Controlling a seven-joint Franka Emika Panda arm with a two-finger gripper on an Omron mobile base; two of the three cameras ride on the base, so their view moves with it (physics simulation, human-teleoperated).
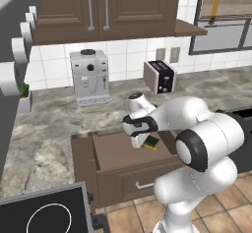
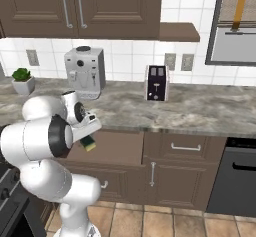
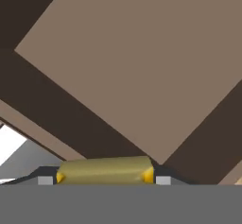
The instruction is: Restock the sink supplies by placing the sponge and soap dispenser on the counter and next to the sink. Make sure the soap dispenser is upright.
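Hand view shows the fingers (image 3: 104, 180) clamped on the sponge (image 3: 104, 170) above the open drawer (image 3: 137, 72).

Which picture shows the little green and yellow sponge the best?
The left base view: the sponge shows its green top and yellow edge under the gripper, above the open drawer. The right base view shows it smaller; the hand view only its squeezed edge.

The arm (image 1: 197, 129) is built of glossy white rounded segments with black joint rings and a dark wrist band.
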